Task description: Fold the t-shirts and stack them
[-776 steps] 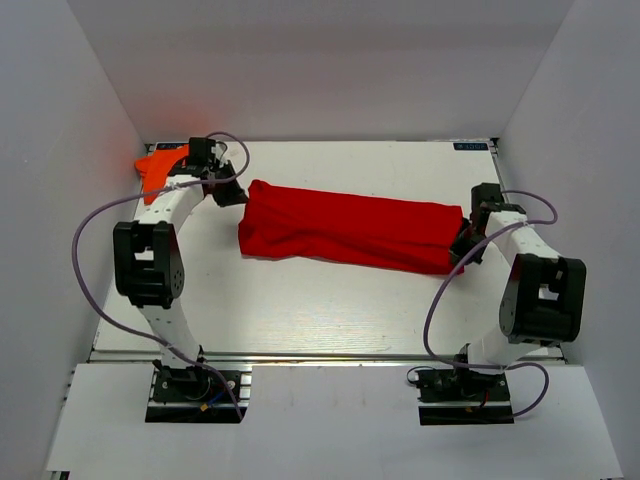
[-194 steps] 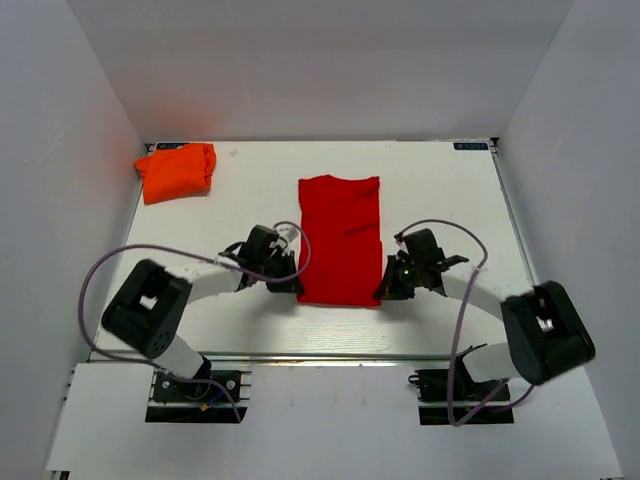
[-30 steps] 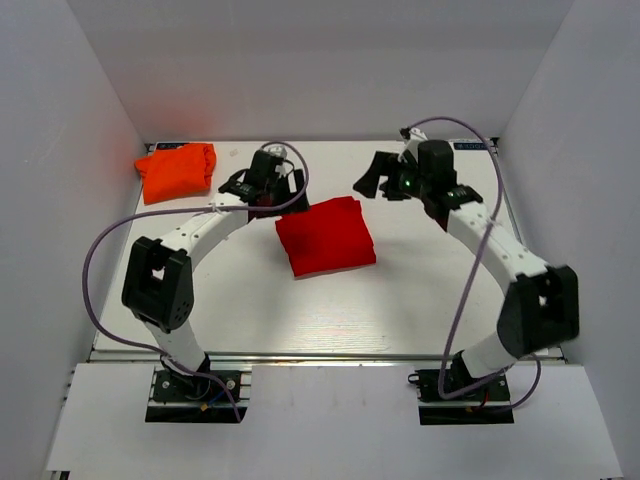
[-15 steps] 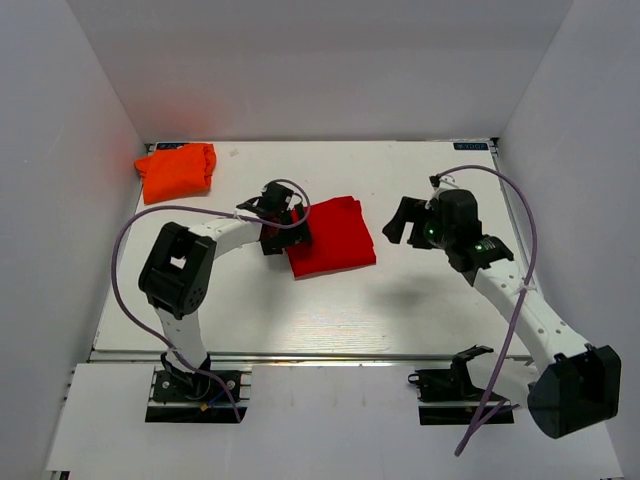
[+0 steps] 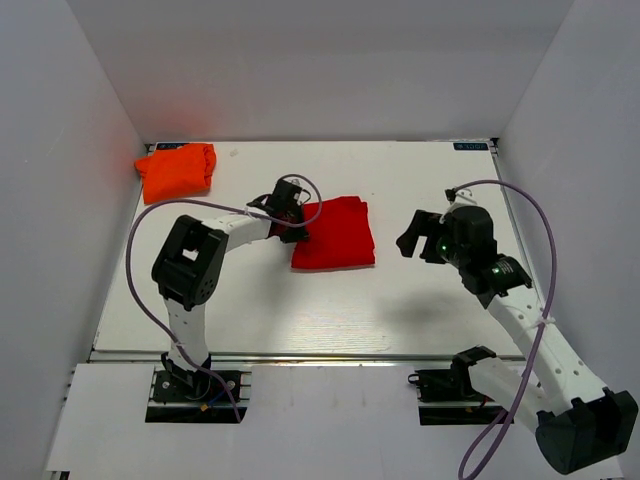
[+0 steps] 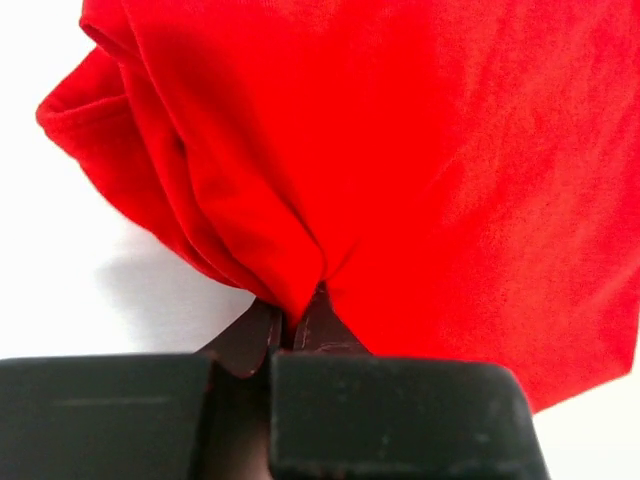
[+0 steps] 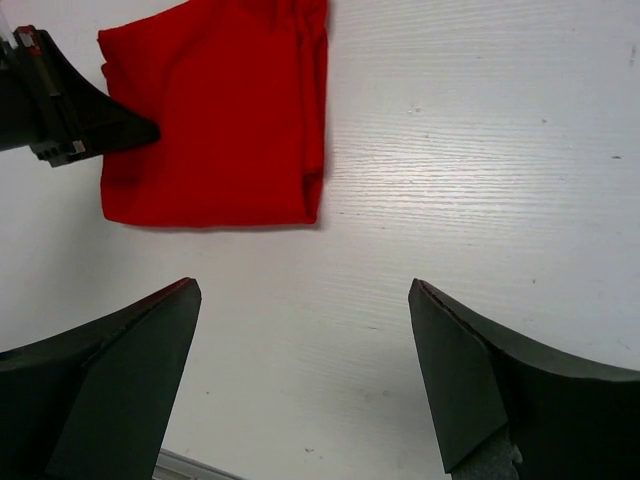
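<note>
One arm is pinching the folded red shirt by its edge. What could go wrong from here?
The left gripper pinches only a small bunch at the edge of the red t-shirt, so dragging it toward the orange t-shirt could pull the folds open. The right gripper hangs open, clear of the cloth, so the other side may trail.

White table [image 5: 400, 170] boxed by plain white walls [image 5: 320, 70].
</note>
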